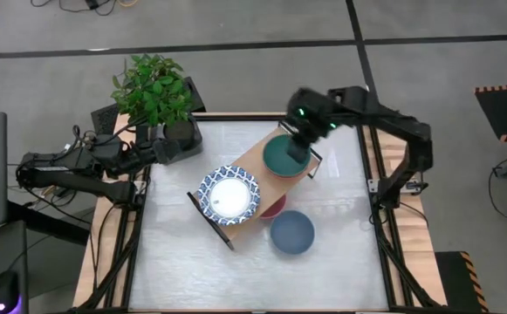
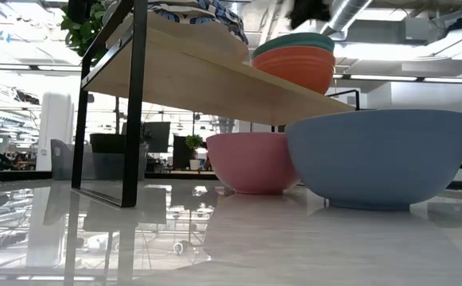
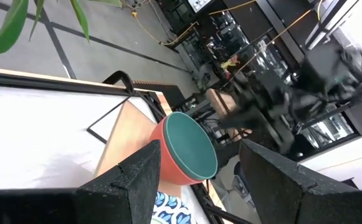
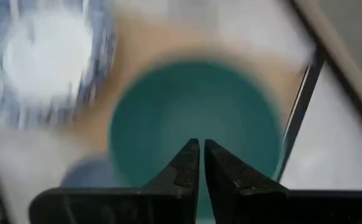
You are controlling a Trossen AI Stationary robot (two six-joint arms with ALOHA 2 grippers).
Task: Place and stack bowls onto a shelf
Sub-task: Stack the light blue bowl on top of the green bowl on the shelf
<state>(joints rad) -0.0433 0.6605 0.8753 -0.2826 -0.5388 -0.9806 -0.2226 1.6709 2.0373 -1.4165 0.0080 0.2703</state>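
Overhead, the low light-wood shelf on its thin black frame (image 1: pixel 255 167) lies at a slant across the white table (image 1: pixel 174 262), carrying the round white bowl with a blue-patterned rim (image 1: pixel 229 194) at one end and the plain green bowl (image 1: pixel 281 155) at the other. Only the low and left wrist views show that the green bowl is nested inside an orange-red bowl (image 2: pixel 302 70); from above the green one covers it. The low view also shows a plain pink bowl (image 2: pixel 250 162) standing on the table under the shelf board, beside the plain blue bowl (image 2: pixel 378 157); overhead, just a reddish edge peeks out past the shelf. The right gripper (image 1: pixel 298 148) hangs above the green bowl, its two dark fingers (image 4: pixel 187 163) nearly together with a thin gap, holding nothing. The left gripper (image 3: pixel 199 163) waits at the table's left edge near the potted green plant (image 1: pixel 153 87), fingers half open and empty. The right wrist view is blurred, so the patterned bowl's rim is hard to make out there.
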